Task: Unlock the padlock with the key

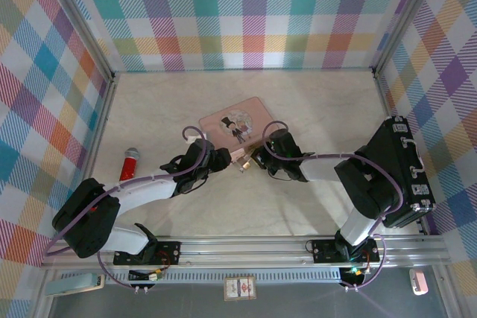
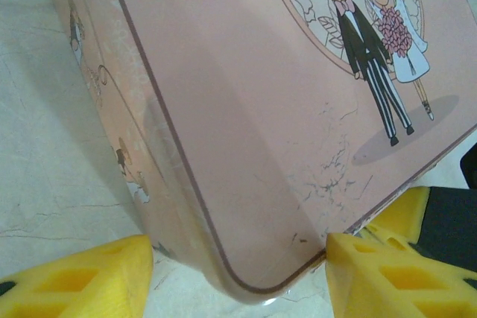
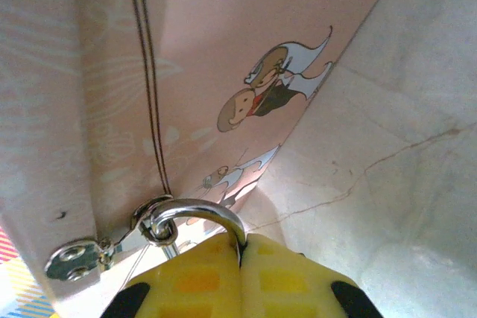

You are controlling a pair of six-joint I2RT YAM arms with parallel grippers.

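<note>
Padlock [image 3: 200,205]: its brass body and thin, shiny silver U-shackle show, hooked through the hasp [image 3: 74,258] on the near edge of the pink case [image 3: 112,50], around the middle of the bench [image 1: 298,206].
Right claw [image 3: 240,247]: my waffled yellow fingers [image 3: 291,277] pinch together on that shackle; the lock's body shows from above.
Left claw [image 2: 238,277]: spread wide, my fingers [image 2: 82,277] astride the case's rounded corner.
Pink case: smooth, flat, scuffed, printed with a cartoon bride and groom.
Hasp: riveted silver plate.
Bench: pale, marbled, hairline-veined.

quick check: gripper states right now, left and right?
Left gripper: open, one finger on either side of the pink case corner.
Right gripper: shut on the padlock, at its shackle.
</note>
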